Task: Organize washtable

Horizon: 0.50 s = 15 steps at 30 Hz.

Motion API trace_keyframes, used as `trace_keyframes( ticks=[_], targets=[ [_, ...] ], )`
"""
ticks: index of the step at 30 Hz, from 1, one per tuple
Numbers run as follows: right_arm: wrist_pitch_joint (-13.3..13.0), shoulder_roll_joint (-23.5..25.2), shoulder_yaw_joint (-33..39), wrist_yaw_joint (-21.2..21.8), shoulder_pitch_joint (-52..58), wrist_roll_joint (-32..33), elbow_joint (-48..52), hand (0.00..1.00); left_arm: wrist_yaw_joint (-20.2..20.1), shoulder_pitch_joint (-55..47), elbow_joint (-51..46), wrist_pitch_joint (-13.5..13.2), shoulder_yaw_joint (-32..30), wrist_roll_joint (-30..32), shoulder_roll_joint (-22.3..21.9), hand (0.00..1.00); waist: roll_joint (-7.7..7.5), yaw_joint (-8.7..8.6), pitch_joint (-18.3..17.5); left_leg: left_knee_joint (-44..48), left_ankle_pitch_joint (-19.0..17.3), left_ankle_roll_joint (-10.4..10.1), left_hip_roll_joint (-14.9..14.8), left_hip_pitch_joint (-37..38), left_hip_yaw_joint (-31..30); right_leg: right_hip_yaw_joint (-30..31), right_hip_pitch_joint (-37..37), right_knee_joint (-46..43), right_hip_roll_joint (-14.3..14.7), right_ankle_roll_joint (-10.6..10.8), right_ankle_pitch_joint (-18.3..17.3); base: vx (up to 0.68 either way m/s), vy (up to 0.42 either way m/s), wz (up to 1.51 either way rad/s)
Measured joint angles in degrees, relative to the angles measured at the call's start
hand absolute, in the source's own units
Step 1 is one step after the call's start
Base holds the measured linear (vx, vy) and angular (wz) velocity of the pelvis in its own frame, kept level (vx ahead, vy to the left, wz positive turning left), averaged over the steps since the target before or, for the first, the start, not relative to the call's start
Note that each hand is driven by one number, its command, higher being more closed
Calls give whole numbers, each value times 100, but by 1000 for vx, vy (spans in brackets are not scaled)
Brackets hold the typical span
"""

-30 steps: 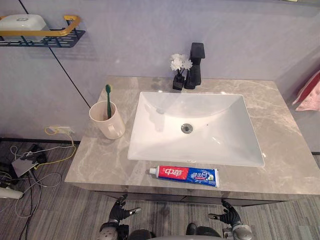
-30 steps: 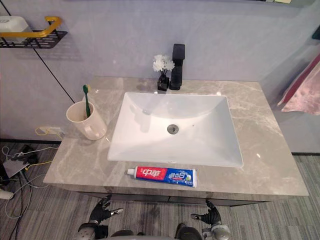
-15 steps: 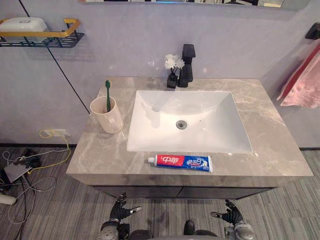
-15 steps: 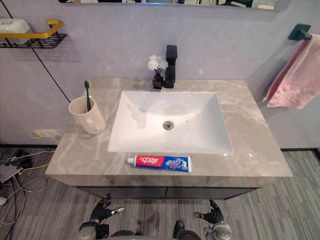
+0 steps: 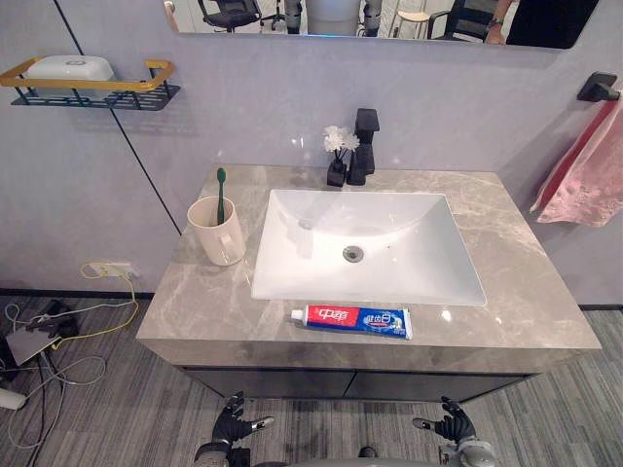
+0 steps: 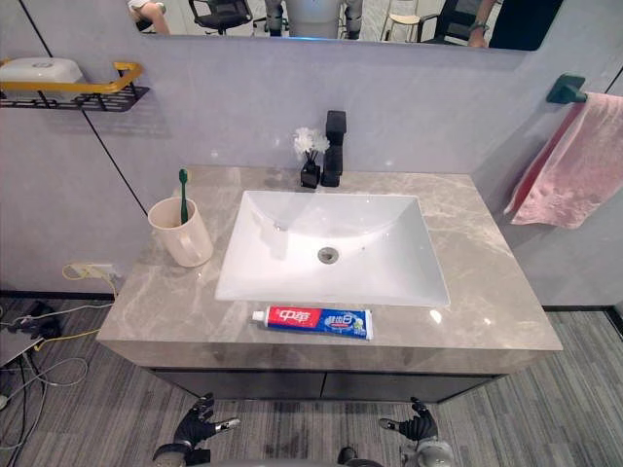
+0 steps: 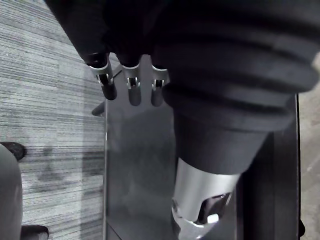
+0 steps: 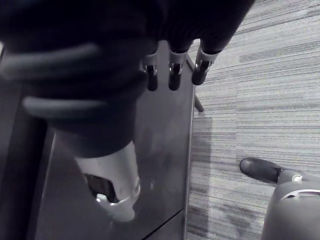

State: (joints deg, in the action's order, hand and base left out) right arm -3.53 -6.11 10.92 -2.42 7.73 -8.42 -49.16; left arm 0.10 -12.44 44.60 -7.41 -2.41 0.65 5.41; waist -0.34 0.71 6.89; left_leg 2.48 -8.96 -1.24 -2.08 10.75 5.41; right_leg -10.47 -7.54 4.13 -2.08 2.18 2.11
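Note:
A red, white and blue toothpaste tube (image 5: 351, 320) lies flat on the grey marble washtable (image 5: 526, 282), along its front edge before the white sink (image 5: 389, 277). To the sink's left stands a cream cup (image 5: 216, 233) with a green toothbrush (image 5: 221, 190) upright in it. My left hand (image 5: 234, 424) and right hand (image 5: 450, 426) hang low in front of the dark cabinet, below the table's edge, far from all of these. Both are open with relaxed fingers (image 7: 131, 85) and hold nothing; the right hand's fingers (image 8: 172, 75) point at the cabinet front.
A black faucet (image 5: 363, 146) and a small black vase of white flowers (image 5: 337, 148) stand behind the sink. A wall shelf (image 5: 92, 88) with a white soap dish hangs at the upper left. A pink towel (image 5: 584, 165) hangs at the right. Cables lie on the floor left.
The camera has drawn back and tilted up, bringing the mirror's lower edge and the towel hook into view. The things on the washtable have not moved, and both hands stay low.

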Motion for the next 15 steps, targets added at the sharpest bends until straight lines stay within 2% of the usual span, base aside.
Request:
trace_keyframes(
  ticks=[3, 9, 15],
  targets=[
    [0, -3, 60, -1, 25, 75, -15, 0, 5, -1, 0, 1, 0, -2, 0, 0, 21, 1, 2, 2, 0, 0, 0, 5, 7, 1, -2, -5, -2, 0, 0, 0, 0, 0],
    [8, -34, 632, -7, 108, 459, -240, 0, 128, 3, 114, 51, -8, -9, -2, 0, 54, 2, 6, -2, 4, -4, 0, 10, -18, -48, -22, -4, -20, 3, -1, 0, 0, 2],
    [12, -190, 1012, -24, 151, 683, -342, 0, 166, 2, 222, 143, -283, -107, 5, 0, 51, 6, 8, -62, 75, 17, 8, 10, -160, -261, -74, 6, -112, 21, -12, -12, -1, 13]
  ],
)
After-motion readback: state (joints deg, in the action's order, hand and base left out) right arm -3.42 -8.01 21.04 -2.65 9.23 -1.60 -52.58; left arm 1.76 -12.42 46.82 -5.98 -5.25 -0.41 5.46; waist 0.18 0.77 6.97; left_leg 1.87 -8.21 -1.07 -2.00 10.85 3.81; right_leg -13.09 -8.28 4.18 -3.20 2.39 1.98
